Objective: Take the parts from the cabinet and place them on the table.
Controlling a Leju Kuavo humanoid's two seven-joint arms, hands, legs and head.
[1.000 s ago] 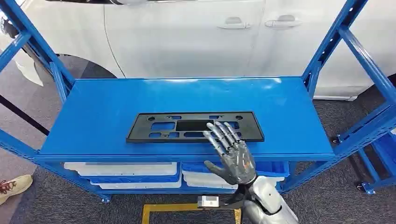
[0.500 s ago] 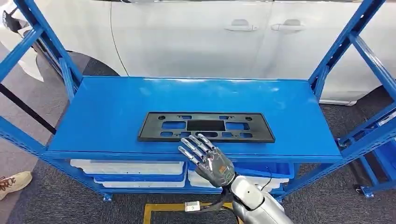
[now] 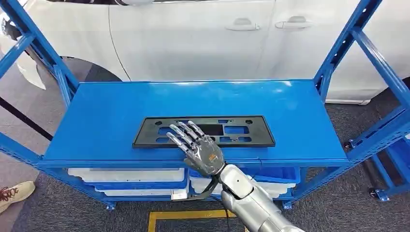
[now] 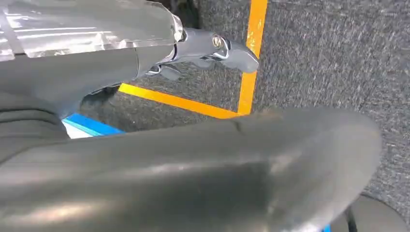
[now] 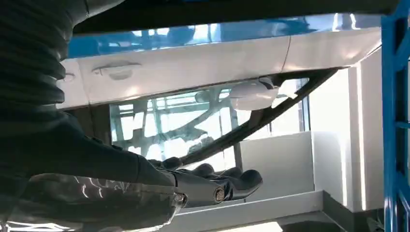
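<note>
From the head view, the right hand [image 3: 200, 149] is seen raised over the near edge of the blue shelf [image 3: 96, 111], its fingers [image 3: 181, 135] spread apart and holding nothing. The black plate [image 3: 203, 131], a flat perforated part, lies on the shelf directly beneath and beyond the fingertips; whether it is touched cannot be told. Its long axis runs crosswise to the reach of the arm, with more of it extending to the hand's right than to its left. The palm sits just short of the plate's near long edge, so the coming grasp is judged to turn on closing over that edge. A white car [image 3: 203, 38] stands beyond the rack.

From the left wrist view, the left hand [image 4: 208, 48] is seen hanging above grey carpet [image 4: 329, 58] and a yellow floor line [image 4: 254, 53], well away from the part; its fingers appear loosely extended and hold nothing. The right hand is therefore the nearer one.

From the right wrist view, the dark fingers [image 5: 227, 182] are seen extended, empty, pointing towards the car
</note>
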